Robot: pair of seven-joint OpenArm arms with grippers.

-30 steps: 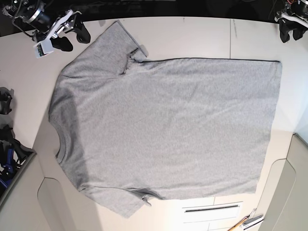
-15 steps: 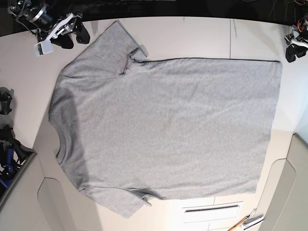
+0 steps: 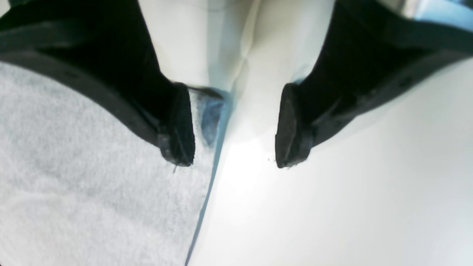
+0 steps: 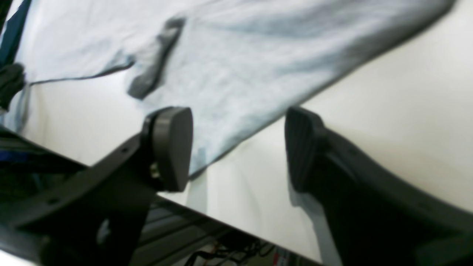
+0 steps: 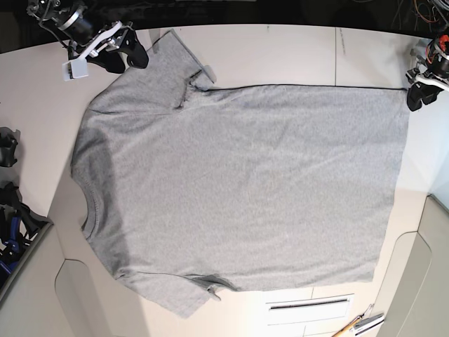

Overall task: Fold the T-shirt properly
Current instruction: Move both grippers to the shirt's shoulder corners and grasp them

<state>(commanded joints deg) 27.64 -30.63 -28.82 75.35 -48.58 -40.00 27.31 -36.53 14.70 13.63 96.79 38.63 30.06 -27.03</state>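
The heather-grey T-shirt (image 5: 238, 182) lies flat on the white table (image 5: 280, 53), plain side up, with its neck at the left and its hem at the right. My right gripper (image 5: 130, 56) is open beside the far sleeve's edge. In the right wrist view that sleeve (image 4: 240, 55) lies just beyond the open right gripper (image 4: 236, 147), nothing between the fingers. At the hem's far right corner my left gripper (image 5: 415, 98) stands open. In the left wrist view the shirt's edge (image 3: 74, 192) runs under the gap of the left gripper (image 3: 234, 147).
Black clamps (image 5: 7, 149) and a blue object (image 5: 10, 237) sit at the table's left edge. A white slotted panel (image 5: 309, 304) and a few hand tools (image 5: 359, 324) lie near the front right. The table's front corners are cut away.
My right gripper moved rightward to the far sleeve. The left gripper came down and in to the hem's far corner. The shirt has not moved.
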